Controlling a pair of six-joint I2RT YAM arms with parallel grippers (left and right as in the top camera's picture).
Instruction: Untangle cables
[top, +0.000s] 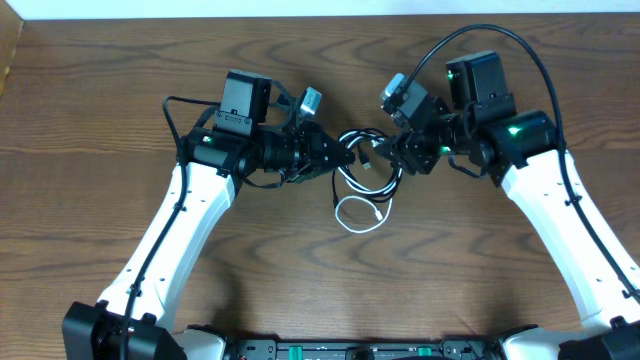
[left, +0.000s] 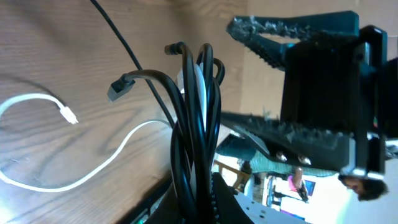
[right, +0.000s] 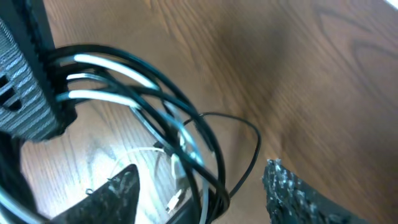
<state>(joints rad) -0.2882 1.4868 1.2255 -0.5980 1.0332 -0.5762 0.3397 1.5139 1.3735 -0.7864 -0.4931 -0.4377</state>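
The left arm and right arm have smooth white shells, black joints and boxy black wrist housings. On the right, green lights glow, a thick black wire arches overhead, and the fingers are dark, jagged-toothed.

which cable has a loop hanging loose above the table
The white cable: its loop hangs above the table; the black cable is bunched between the left end effector and right end effector.

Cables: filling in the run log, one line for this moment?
left gripper: shut on cables | right gripper: open, at cables | cables: tangled
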